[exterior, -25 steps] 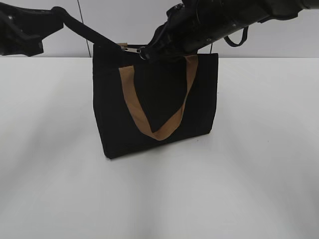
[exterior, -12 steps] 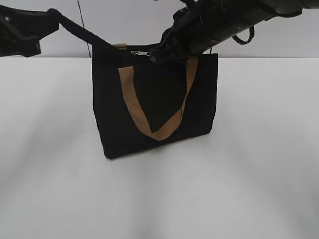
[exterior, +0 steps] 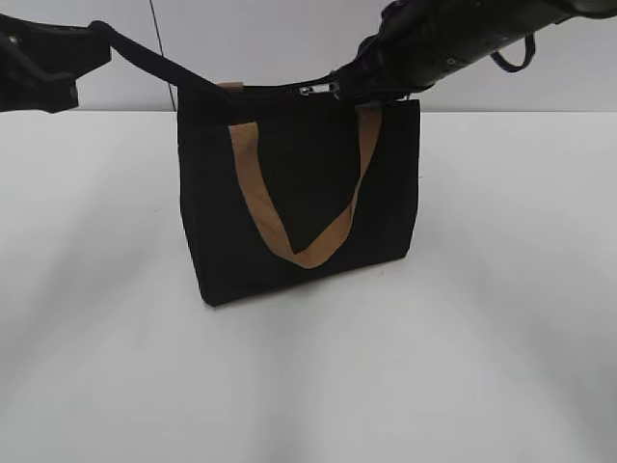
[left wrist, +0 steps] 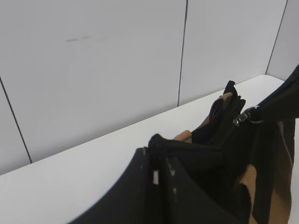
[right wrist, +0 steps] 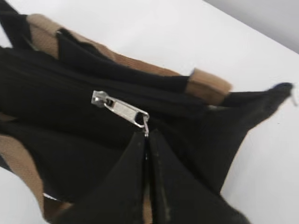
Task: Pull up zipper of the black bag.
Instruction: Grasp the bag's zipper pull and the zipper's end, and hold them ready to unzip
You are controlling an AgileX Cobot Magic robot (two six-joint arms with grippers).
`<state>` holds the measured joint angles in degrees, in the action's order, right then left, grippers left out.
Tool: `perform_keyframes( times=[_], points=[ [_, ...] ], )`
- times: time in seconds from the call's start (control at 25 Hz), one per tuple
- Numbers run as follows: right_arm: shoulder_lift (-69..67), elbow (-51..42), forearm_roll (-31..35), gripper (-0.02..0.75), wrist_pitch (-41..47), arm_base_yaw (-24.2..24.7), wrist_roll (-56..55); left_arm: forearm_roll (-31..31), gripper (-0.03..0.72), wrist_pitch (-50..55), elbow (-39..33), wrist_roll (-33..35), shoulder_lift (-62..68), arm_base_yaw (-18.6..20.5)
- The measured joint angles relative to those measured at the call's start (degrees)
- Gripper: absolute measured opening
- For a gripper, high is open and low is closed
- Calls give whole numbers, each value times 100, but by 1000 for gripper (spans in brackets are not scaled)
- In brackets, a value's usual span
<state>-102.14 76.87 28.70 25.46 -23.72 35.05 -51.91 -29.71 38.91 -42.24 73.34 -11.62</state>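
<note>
Black bag: the black bag [exterior: 299,198] stands upright on the white table [exterior: 308,386], just left of the middle of the exterior frame, its broad face toward the camera.
Handles: a tan strap handle [exterior: 304,207] hangs in a loop down the front face; in the right wrist view a second tan strap [right wrist: 205,84] shows at the far side of the top.
Zipper: the zipper [right wrist: 119,109] runs along the bag's top edge. Its silvery pull tab lies near the middle of the right wrist frame and, in the exterior view, at the top edge, right of the bag's centre [exterior: 318,89].
Right gripper: the right gripper [right wrist: 147,140] comes in from the upper right of the exterior frame. Its two black fingers [right wrist: 126,186] are pressed together, pinching the end of the pull tab.
Left gripper: the left gripper [left wrist: 156,156] sits at the upper left of the exterior frame, clenched on the end of a broad black strip of cloth stretched taut from the bag's upper left corner.
Background: a pale panelled wall [left wrist: 93,70] stands behind the table.
</note>
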Motion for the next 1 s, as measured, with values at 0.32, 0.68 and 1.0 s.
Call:
perform_keyframes(
  times=[0.32,0.68,1.0],
  points=[
    [159,0,-50,-15,23,500,-79,12,21,10,0,0,-6,3],
    [159,0,-48,-15,94,615,-108,12,21,10,0,0,-11,7],
    [159,0,-1,57,100,584,-120,18,38,10,0,0,-11,7]
  ],
)
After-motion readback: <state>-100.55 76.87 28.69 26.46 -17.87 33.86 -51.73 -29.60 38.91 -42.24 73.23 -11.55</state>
